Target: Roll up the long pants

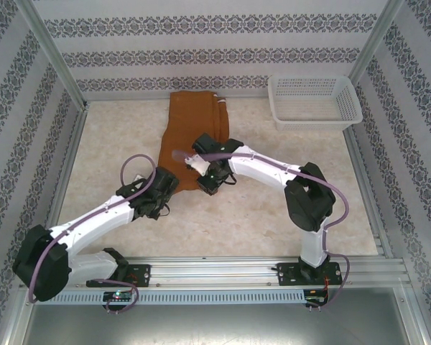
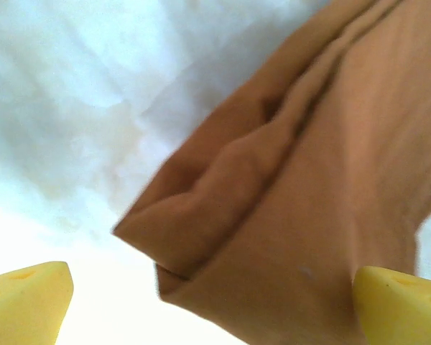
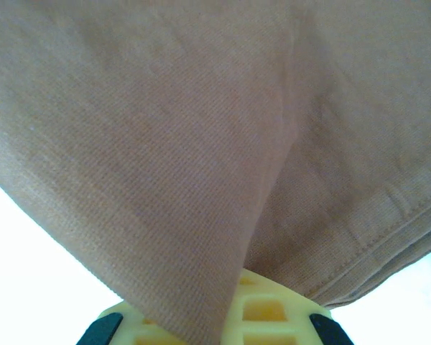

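The long pants (image 1: pixel 194 122) lie as a rust-brown strip running from the back wall toward the middle of the table. My right gripper (image 1: pixel 198 167) is at their near end, shut on a fold of the cloth. Up close, the brown fabric (image 3: pixel 201 129) drapes down into the shut yellow fingers (image 3: pixel 273 313), with a stitched hem at the right. My left gripper (image 1: pixel 160 188) sits at the near left corner of the pants. It (image 2: pixel 214 302) is open, and the folded corner of the pants (image 2: pixel 309 201) lies between its yellow fingertips (image 2: pixel 29 295), low over the table.
A white basket (image 1: pixel 314 119) stands at the back right corner. Patterned walls and metal posts close in the table (image 1: pixel 115 144) at the back and both sides. Pale tabletop lies bare to the left and right of the pants.
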